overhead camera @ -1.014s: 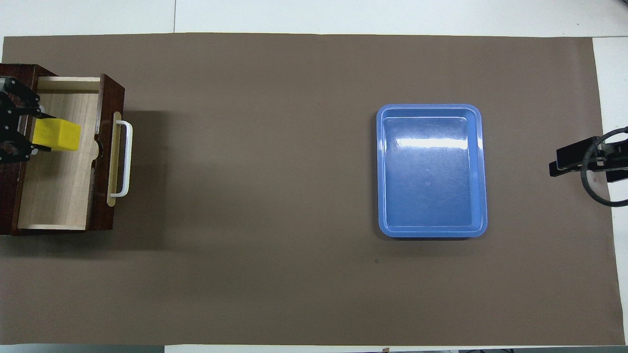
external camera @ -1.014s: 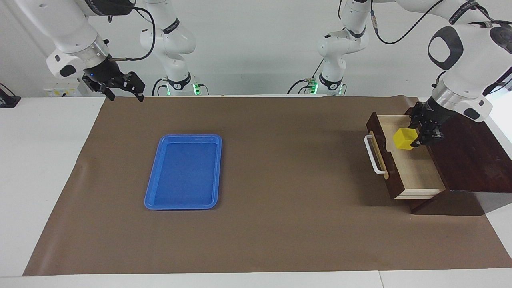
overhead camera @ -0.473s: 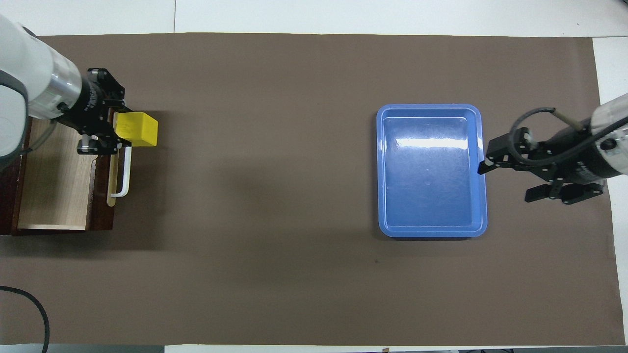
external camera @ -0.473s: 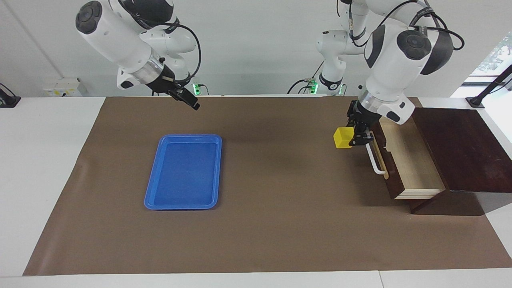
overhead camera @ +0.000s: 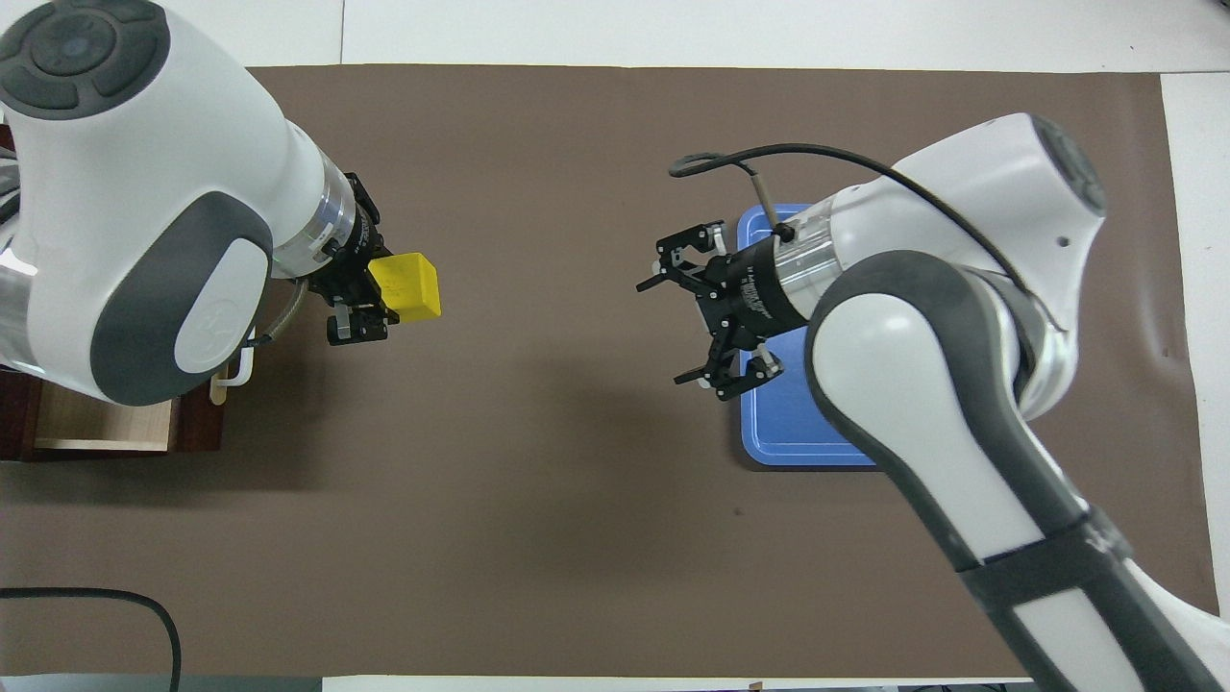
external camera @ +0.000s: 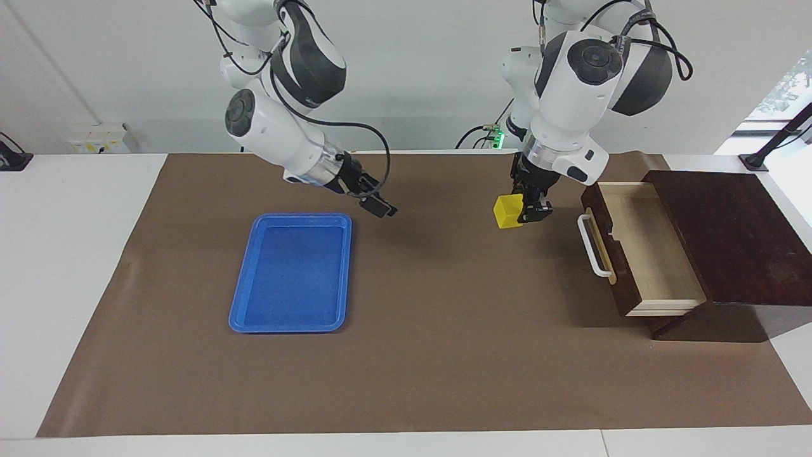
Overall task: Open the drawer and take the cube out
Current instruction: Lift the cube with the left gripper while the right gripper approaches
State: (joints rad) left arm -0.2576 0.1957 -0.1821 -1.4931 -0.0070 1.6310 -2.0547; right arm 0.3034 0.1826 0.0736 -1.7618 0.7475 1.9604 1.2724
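The yellow cube (external camera: 507, 211) hangs in the air over the brown mat, clear of the drawer; it also shows in the overhead view (overhead camera: 410, 286). My left gripper (external camera: 523, 212) (overhead camera: 381, 291) is shut on it, holding it by one end. The drawer (external camera: 642, 249) stands pulled out of its dark wooden box (external camera: 729, 235), its pale inside bare, its white handle (external camera: 593, 246) facing the middle of the table. In the overhead view my left arm hides most of the drawer (overhead camera: 106, 431). My right gripper (external camera: 379, 206) (overhead camera: 663, 332) is open and empty over the mat beside the blue tray.
A blue tray (external camera: 292, 273) (overhead camera: 798, 437) lies empty on the brown mat (external camera: 444, 330) toward the right arm's end of the table; my right arm covers most of it in the overhead view. White table shows around the mat.
My left gripper has lifted the cube out of the drawer and carried it toward the table's middle. My right gripper has swung in from the table's end past the tray.
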